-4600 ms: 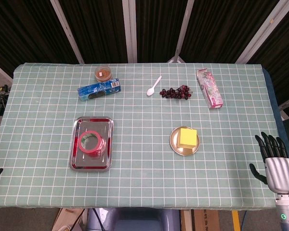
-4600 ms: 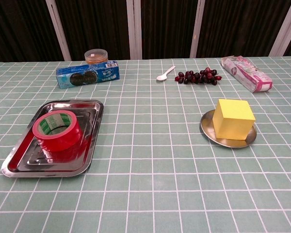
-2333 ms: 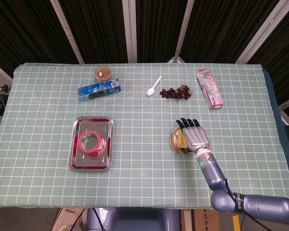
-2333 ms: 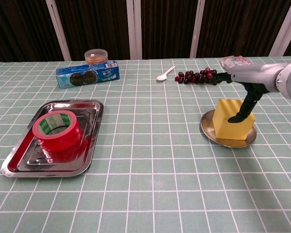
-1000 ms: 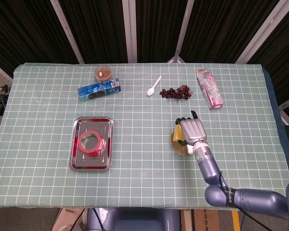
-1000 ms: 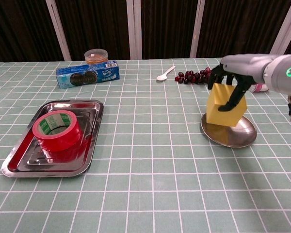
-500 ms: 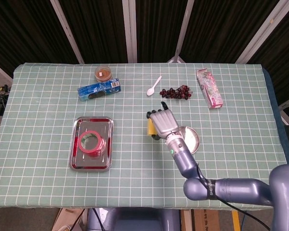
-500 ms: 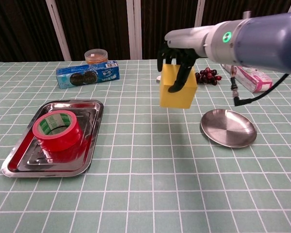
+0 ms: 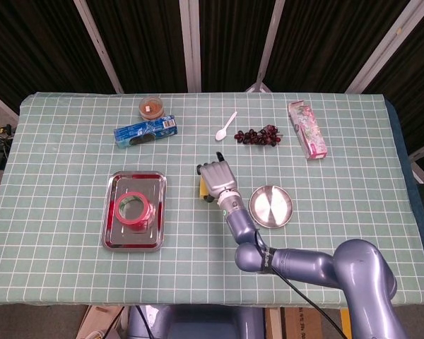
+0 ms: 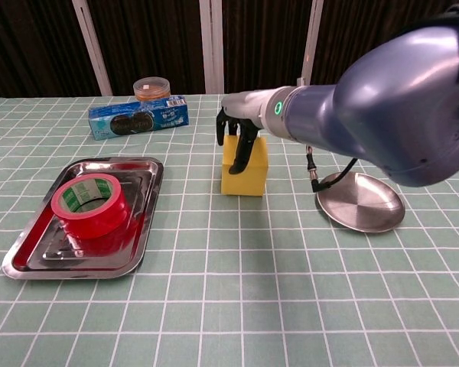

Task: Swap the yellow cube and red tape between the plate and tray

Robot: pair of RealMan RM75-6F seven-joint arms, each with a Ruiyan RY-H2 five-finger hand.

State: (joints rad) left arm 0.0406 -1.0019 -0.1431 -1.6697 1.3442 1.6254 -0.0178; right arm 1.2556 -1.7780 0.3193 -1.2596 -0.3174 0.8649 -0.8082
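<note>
My right hand (image 9: 215, 181) (image 10: 241, 136) grips the yellow cube (image 9: 200, 189) (image 10: 245, 174) from above, fingers draped over its top and front face. The cube is low over the cloth between tray and plate; whether it touches the table I cannot tell. The round metal plate (image 9: 271, 206) (image 10: 359, 201) lies bare to the right of the cube. The red tape (image 9: 120, 212) (image 10: 92, 210) lies flat in the steel tray (image 9: 109, 212) (image 10: 149, 199) at the left. My left hand shows in neither view.
Along the far side lie a blue biscuit packet (image 9: 146, 131) (image 10: 138, 119), a small orange-lidded jar (image 9: 151, 106), a white spoon (image 9: 227, 126), a bunch of dark grapes (image 9: 258, 135) and a pink packet (image 9: 307, 129). My right arm stretches over the table's near right.
My right hand lifted the yellow cube off the plate, carried it left and has lowered it toward the cloth between plate and tray. The plate now lies bare.
</note>
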